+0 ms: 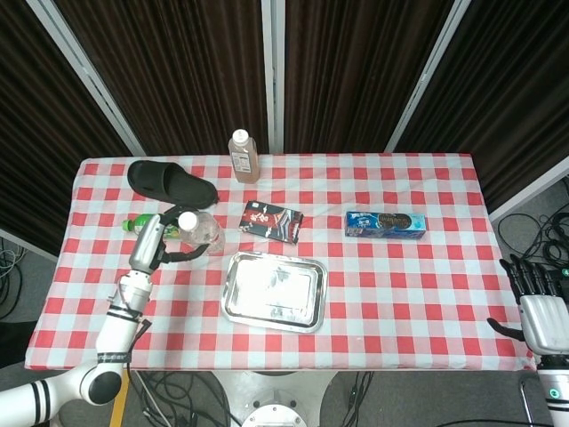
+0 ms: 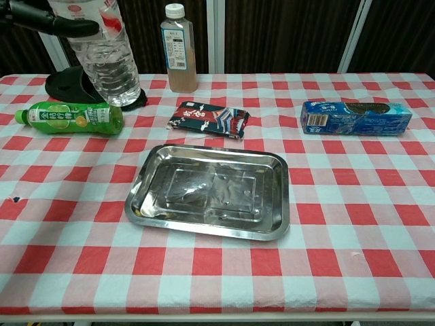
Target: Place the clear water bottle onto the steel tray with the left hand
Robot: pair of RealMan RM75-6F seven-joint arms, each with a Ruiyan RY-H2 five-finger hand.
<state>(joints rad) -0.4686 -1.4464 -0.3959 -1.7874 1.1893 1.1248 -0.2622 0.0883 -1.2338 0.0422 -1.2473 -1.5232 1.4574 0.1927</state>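
My left hand point(image 1: 153, 242) grips the clear water bottle point(image 1: 200, 229) and holds it in the air, left of and above the steel tray point(image 1: 274, 290). In the chest view the clear water bottle point(image 2: 103, 57) hangs at the top left with its cap out of frame, and the fingers point(image 2: 53, 20) of the left hand wrap its upper part. The steel tray point(image 2: 212, 191) lies bare in the middle of the checked table. My right hand point(image 1: 538, 304) rests off the table's right edge, fingers spread, holding nothing.
A green bottle point(image 2: 69, 117) lies on its side at the left, a black slipper point(image 1: 171, 181) behind it. A tall juice bottle point(image 2: 178, 48) stands at the back. A dark snack packet point(image 2: 209, 119) and a blue biscuit box point(image 2: 355, 117) lie behind the tray.
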